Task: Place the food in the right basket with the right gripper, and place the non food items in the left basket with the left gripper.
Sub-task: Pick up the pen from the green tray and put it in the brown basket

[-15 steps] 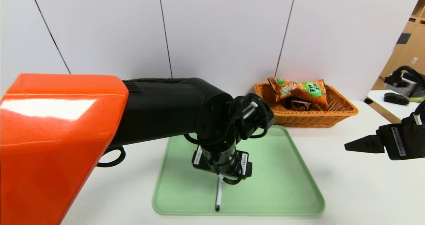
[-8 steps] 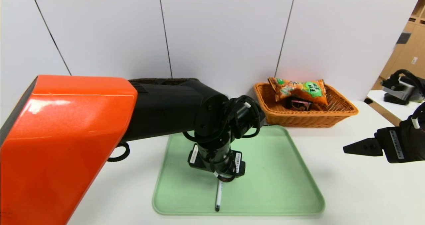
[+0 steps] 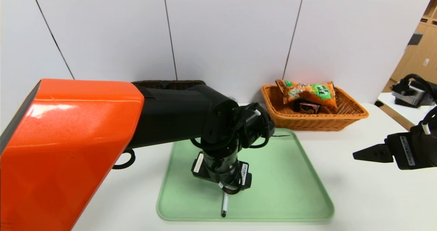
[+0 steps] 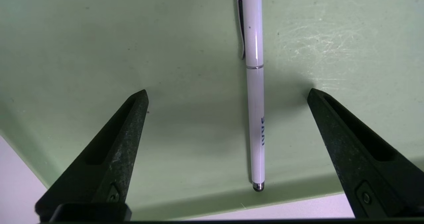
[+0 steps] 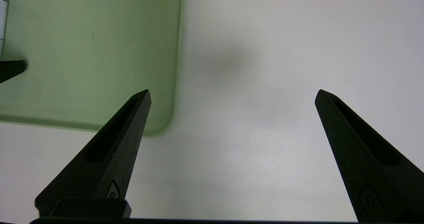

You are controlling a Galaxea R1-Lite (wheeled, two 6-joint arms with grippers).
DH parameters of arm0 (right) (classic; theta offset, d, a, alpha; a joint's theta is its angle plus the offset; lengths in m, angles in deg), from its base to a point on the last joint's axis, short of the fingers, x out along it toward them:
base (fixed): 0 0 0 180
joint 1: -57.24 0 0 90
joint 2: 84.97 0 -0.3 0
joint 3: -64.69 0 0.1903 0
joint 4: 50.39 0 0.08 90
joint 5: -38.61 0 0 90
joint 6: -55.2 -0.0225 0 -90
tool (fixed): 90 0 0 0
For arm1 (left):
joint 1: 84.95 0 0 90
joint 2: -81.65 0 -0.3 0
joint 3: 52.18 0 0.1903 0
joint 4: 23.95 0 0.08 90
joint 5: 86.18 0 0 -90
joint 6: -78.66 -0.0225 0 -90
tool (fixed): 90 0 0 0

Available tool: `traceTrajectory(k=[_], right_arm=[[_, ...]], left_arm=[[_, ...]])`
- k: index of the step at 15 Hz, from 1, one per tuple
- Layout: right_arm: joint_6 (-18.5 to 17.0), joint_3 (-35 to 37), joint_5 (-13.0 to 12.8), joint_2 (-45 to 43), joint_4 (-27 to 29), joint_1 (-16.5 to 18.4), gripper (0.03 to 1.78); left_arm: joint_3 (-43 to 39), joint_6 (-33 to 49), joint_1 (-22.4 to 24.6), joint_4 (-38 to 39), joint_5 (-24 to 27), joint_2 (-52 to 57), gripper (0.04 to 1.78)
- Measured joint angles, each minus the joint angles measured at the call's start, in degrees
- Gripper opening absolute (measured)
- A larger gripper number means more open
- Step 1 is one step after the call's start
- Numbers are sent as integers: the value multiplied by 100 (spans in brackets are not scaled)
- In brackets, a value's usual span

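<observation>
Moved: left hand (image 4: 227, 95) has sunk lower over the pen (image 4: 255, 85) since a second ago; right hand (image 3: 362, 154) has barely shifted.
Left hand: fingers wide apart, straddling the pen, holding nothing.
Pen: lying flat on the green tray (image 3: 293, 190), near its front edge.
Handling: likely light, stiff, glossy and slippery; grip mid-barrel, across its width.
Right hand: open, empty, above the worktop (image 3: 368, 197).
Right basket (image 3: 355, 115): already holds snack packets (image 3: 307, 91).
</observation>
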Motion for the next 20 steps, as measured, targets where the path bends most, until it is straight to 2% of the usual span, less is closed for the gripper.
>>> traceTrajectory(k=[4, 8, 18, 20], right_arm=[[9, 32, -2, -24, -5, 0, 171], [9, 32, 0, -29, -2, 0, 171], [26, 41, -2, -35, -6, 0, 171], [28, 41, -2, -35, -6, 0, 171]], left_arm=[[-33, -5, -55, 22, 33, -1, 169], [-28, -11, -69, 35, 458, 2, 169], [-23, -55, -59, 52, 455, -107, 169], [-4, -18, -46, 55, 441, -157, 135]])
